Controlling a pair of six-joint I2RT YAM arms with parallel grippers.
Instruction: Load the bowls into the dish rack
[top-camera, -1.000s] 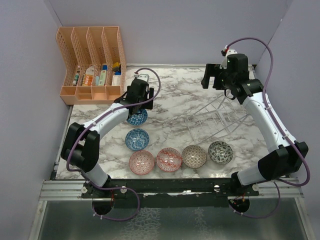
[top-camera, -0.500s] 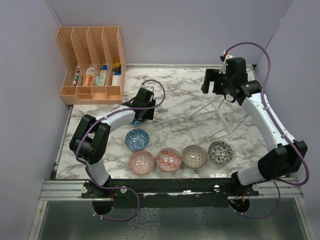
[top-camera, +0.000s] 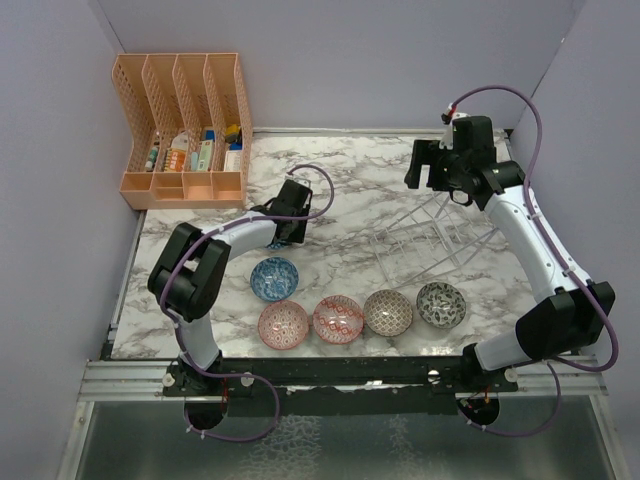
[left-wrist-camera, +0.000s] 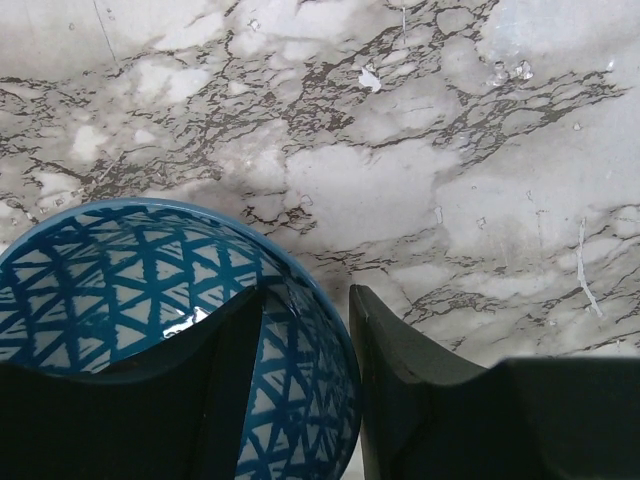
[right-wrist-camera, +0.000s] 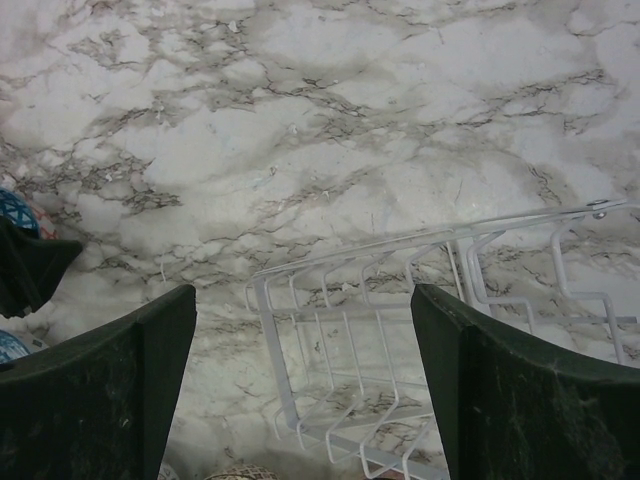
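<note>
Left arm was down now. A second back the left gripper (left-wrist-camera: 307, 300) was hanging over the far blue bowl (left-wrist-camera: 130, 270) with the bowl plain to see from above. This time the wrist had dropped so low that the top view lost the bowl under it. On the left wrist view the jaws had drawn in and sat astride the rim, one finger (left-wrist-camera: 220, 400) inside the bowl and the other just outside. I couldn't tell whether they had actually bitten yet. The bowl looked to be still flat on the marble table (top-camera: 350, 180), so to my eye that was a grasp in the making, not a lift.

The right gripper (right-wrist-camera: 300, 380) had barely shifted and hung over the far end of the dish rack (top-camera: 430, 235), jaws wide apart with nothing between them.

The rack was empty. The other five bowls sat untouched near the front: the second blue bowl (top-camera: 274, 278), two red bowls (top-camera: 283, 324), the brownish bowl (top-camera: 388, 312) and the dark bowl (top-camera: 441, 304). I judged the loading had hardly begun.
</note>
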